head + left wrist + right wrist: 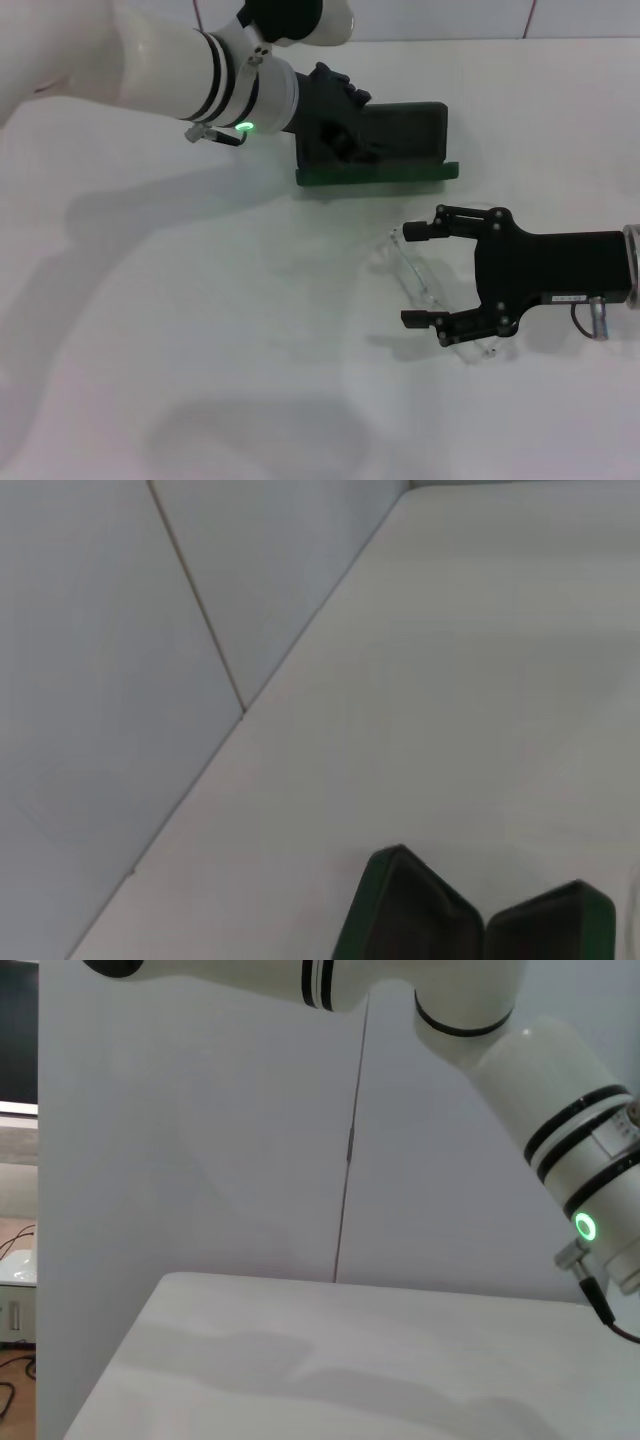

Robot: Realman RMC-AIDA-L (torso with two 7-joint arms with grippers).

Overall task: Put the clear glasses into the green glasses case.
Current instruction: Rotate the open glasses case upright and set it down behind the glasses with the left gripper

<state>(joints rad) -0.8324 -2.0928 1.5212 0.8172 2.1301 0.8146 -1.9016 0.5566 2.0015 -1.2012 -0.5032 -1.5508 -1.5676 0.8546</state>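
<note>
Clear glasses lie below the right tool's spread fingers.

Transparent plastic clear glasses, matt table

— What sort of place is this?

— It looks like a robot test lab, not a home or a shop. The table is plain white and bare, and a white panel wall with thin vertical seams stands right along its far edge.

— Anything else that says lab?

— Two robot arms reach over the table; the white left arm carries a lit green ring. In the right wrist view, past the wall's edge, there is a strip of another room with a wood-coloured floor, loose black cables and a dark screen high up.
</note>
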